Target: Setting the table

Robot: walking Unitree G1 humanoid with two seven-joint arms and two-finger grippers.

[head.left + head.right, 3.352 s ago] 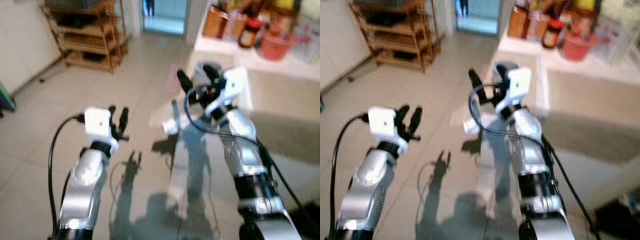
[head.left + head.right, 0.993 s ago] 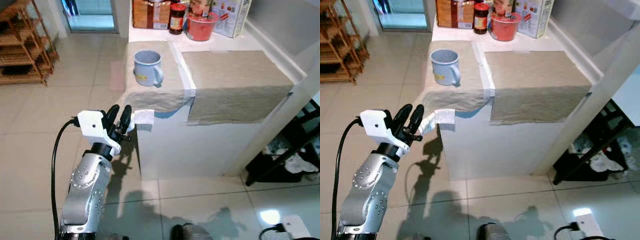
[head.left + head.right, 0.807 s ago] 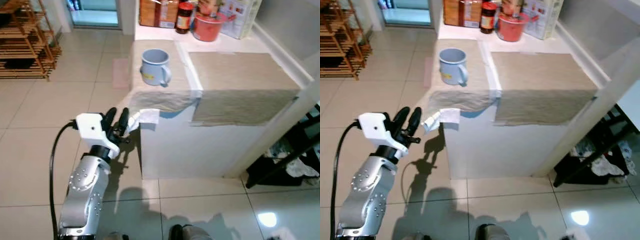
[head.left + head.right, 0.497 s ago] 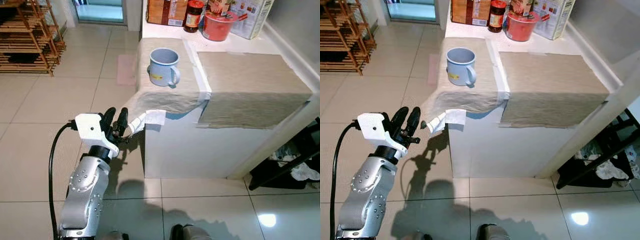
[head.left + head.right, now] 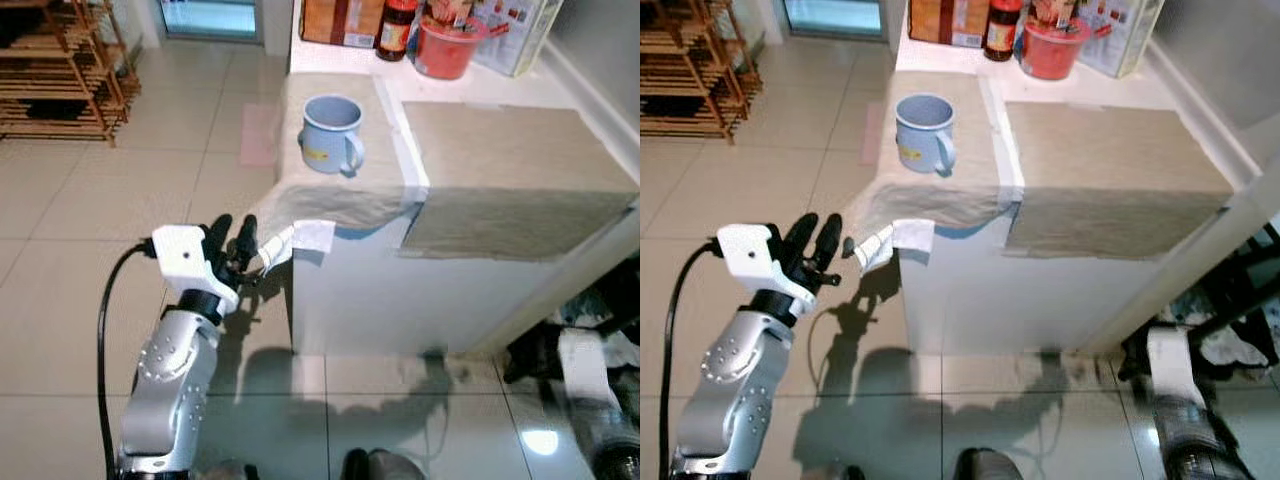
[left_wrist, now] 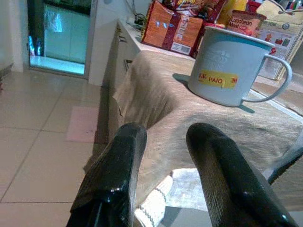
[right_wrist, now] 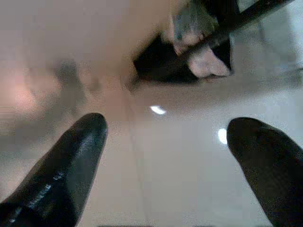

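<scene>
Cloth (image 5: 335,185) of beige colour lies over the left end of the white counter (image 5: 480,85), with a blue mug (image 5: 331,133) standing on it and a white corner (image 5: 300,237) hanging off the edge. From the left gripper (image 5: 232,238), that corner lies at about 3 o'clock, just beside the fingertips, which stand a little apart and hold nothing. The right gripper (image 7: 170,156) hangs low over the floor at 5 o'clock, spread wide and empty, so the left arm is clearly nearer.
</scene>
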